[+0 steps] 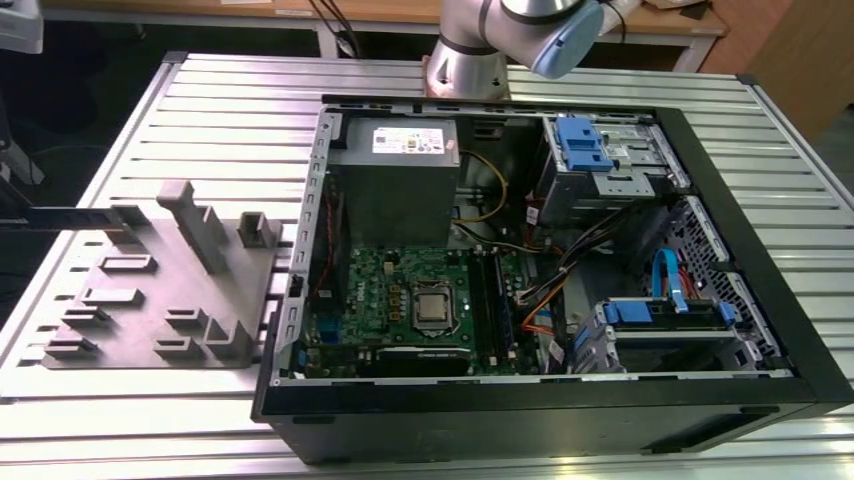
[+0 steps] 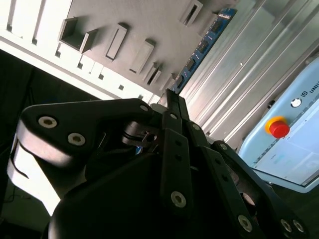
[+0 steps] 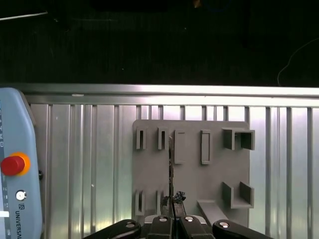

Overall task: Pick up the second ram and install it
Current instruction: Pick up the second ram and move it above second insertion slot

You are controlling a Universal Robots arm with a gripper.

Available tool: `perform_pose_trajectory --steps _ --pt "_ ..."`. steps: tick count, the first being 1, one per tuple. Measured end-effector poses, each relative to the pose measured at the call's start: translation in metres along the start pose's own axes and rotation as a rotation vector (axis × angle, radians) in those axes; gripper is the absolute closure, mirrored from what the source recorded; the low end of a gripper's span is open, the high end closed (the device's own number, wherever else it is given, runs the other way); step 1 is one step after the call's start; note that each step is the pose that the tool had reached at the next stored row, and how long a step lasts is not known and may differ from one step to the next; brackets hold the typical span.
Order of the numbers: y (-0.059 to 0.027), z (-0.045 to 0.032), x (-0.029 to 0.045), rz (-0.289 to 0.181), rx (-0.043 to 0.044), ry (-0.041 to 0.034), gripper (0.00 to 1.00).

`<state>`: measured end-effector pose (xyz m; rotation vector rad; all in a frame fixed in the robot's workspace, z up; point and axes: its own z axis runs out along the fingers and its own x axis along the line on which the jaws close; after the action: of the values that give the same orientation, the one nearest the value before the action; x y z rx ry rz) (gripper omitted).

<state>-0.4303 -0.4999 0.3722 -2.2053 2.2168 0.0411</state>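
Note:
The second ram [image 1: 60, 217] is a dark, narrow stick standing at the far end of the grey slotted holder [image 1: 160, 290], on the exterior view's left. In the second wrist view the ram [image 2: 204, 45] shows a blue board with a row of black chips. It is a thin edge-on line [image 3: 171, 164] in the first wrist view. My gripper [image 2: 169, 94] hangs at the holder's edge, holding the ram. Its fingers [image 3: 172, 201] are pressed together with the thin ram between them.
The open computer case [image 1: 561, 400] lies on the slatted metal table, with the motherboard, processor [image 1: 430, 305] and grey power supply [image 1: 398, 190] inside. The arm's base [image 1: 470, 60] stands behind the case. A teach pendant [image 3: 15, 174] with a red button lies beside the holder.

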Motion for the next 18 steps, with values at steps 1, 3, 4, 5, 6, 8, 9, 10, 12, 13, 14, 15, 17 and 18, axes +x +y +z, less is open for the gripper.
perform_pose_trajectory --steps 1,3,4,5,6,8,9,10,12,13,14,15,17,18 --pt "0.0000 -0.0019 -0.0001 0.000 0.0000 0.0000 0.92" --pt "0.0000 -0.0056 -0.0002 0.000 0.0001 -0.0001 0.92" --pt "0.0001 -0.0078 -0.0002 0.000 0.0003 -0.0002 0.92" --pt "0.0001 -0.0101 -0.0003 0.000 0.0005 -0.0001 0.92" --pt "0.0001 -0.0121 -0.0003 0.000 0.0007 -0.0001 0.92" --pt "0.0001 -0.0151 -0.0004 0.000 0.0008 -0.0001 0.92" --pt "0.0001 -0.0162 -0.0004 0.000 0.0009 -0.0001 0.92" --pt "0.0002 -0.0172 -0.0005 0.000 0.0010 -0.0001 0.92" --pt "0.0002 -0.0198 -0.0006 0.000 0.0010 0.0000 0.92" --pt "0.0002 -0.0213 -0.0006 0.000 0.0011 -0.0001 0.92" --pt "0.0002 -0.0226 -0.0007 0.000 0.0013 -0.0002 0.92" --pt "0.0002 -0.0238 -0.0007 0.000 0.0013 -0.0002 0.92" --pt "0.0002 -0.0262 -0.0008 0.000 0.0014 -0.0001 0.92" --pt "0.0002 -0.0275 -0.0008 0.000 0.0016 -0.0001 0.92"
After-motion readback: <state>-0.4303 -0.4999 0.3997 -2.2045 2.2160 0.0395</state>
